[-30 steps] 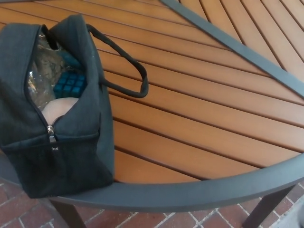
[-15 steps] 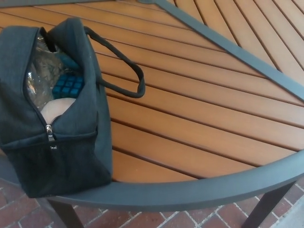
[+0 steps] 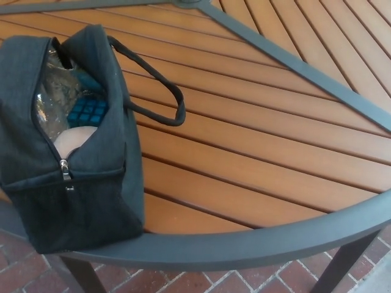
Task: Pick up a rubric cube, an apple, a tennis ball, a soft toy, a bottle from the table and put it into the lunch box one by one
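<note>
A dark grey lunch box bag point(image 3: 91, 201) stands at the left of the slatted wooden table point(image 3: 256, 152), its top zip open. Inside it I see the blue face of a rubric cube point(image 3: 88, 112), a pale rounded thing point(image 3: 73, 139) below that, and a crinkled clear plastic thing point(image 3: 52, 101) at the left side. The bag's carry strap point(image 3: 165, 97) loops out onto the slats to the right. Neither of my hands shows in the head view.
The table's dark metal rim point(image 3: 256, 241) curves along the near edge, with a metal bar point(image 3: 293, 58) crossing the top diagonally. A table leg point(image 3: 342, 265) stands at lower right over red brick paving point(image 3: 208, 282).
The whole picture has shifted slightly, so the camera moved. The bag and its contents stay where they were.
</note>
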